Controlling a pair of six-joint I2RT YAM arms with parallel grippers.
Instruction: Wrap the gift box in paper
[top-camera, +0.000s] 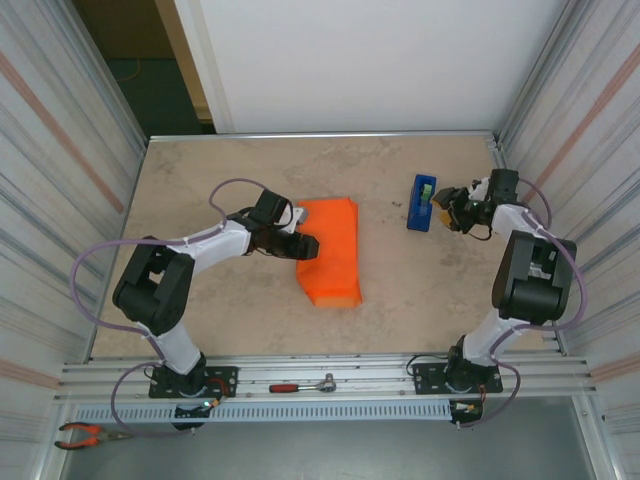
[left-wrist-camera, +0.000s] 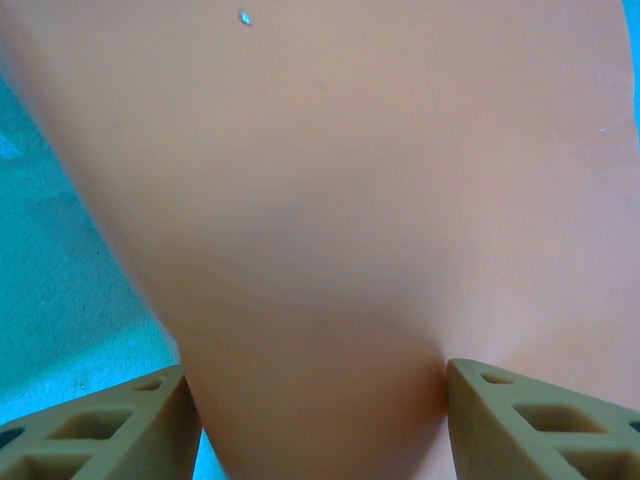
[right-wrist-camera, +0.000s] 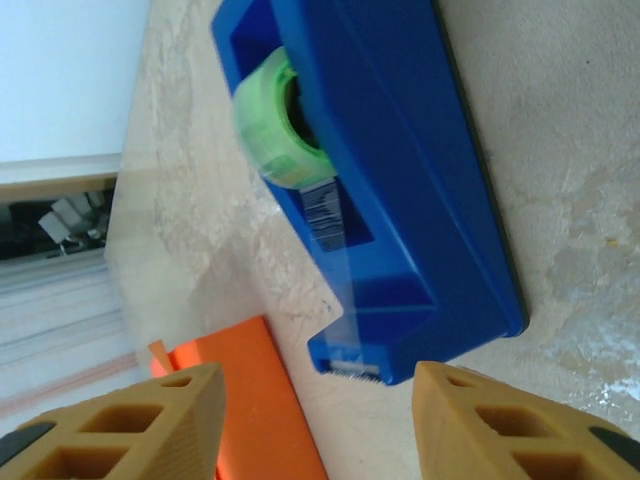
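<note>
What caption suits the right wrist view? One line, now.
Right gripper, fingers apart, faces the blue tape dispenser beside the orange paper.

Left end effector (left-wrist-camera: 317, 370) seemingly clamped, right (right-wrist-camera: 318, 368) open

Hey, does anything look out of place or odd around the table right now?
Two stray tools, unrelated to wrapping: a red-handled ratchet lies on the rail at the near edge, and orange-handled pliers lie below it at the near left. The box and tape dispenser look in order.
</note>
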